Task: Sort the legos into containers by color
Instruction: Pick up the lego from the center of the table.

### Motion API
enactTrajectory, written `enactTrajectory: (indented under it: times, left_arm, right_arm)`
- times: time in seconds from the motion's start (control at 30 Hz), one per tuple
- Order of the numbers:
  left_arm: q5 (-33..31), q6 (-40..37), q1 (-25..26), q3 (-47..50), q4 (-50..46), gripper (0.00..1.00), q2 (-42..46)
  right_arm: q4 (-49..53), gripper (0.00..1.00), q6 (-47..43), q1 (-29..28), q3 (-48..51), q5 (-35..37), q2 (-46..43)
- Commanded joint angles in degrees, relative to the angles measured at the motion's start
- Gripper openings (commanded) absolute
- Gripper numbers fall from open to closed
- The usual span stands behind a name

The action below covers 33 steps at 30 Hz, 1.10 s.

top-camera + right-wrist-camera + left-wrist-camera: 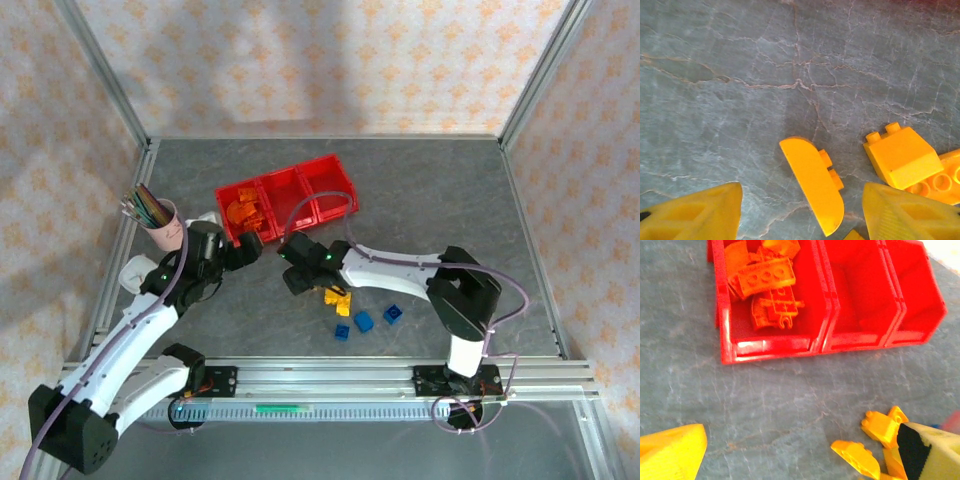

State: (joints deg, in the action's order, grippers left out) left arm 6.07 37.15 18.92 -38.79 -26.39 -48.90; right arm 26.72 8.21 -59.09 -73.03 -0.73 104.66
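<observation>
Between the fingers (695,215) of the right gripper (801,192) lies a curved yellow lego (812,182).

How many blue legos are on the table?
3, in a row near the yellow pile: left blue lego, middle blue lego, right blue lego. More may hide under the right arm.

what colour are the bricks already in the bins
Orange bricks, all in the leftmost bin; clearest in the left wrist view.
</observation>
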Motion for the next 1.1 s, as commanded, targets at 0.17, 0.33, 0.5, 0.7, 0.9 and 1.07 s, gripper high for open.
enactTrajectory:
  times: [0.17,0.33,0.5,0.7,0.9,1.07]
  left_arm:
    - [2.0,4.2,0.0,3.7,-2.7,0.99,5.8]
    - [1.2,5.6,0.0,4.9,-2.3,0.99,8.1]
    - [1.1,6.0,0.0,5.5,-2.4,0.99,8.6]
    - [1.3,6.5,0.0,6.1,-1.3,0.99,8.6]
    - [1.6,6.5,0.0,5.4,-0.3,0.99,8.3]
    - [0.9,5.4,0.0,3.6,0.5,0.99,7.0]
  right_arm:
    - [3.6,0.56,-2.3,0.0,-5.3,6.1,6.0]
    - [4.0,0.52,-2.8,-0.1,-6.7,7.1,8.9]
    - [2.8,0.42,-2.9,0.0,-6.7,6.6,10.0]
    - [2.8,0.27,-2.9,0.0,-7.7,6.1,10.1]
    - [3.6,0.24,-1.8,1.8,-11.9,2.4,5.9]
    - [3.6,0.24,-1.0,5.8,-16.9,1.6,5.0]
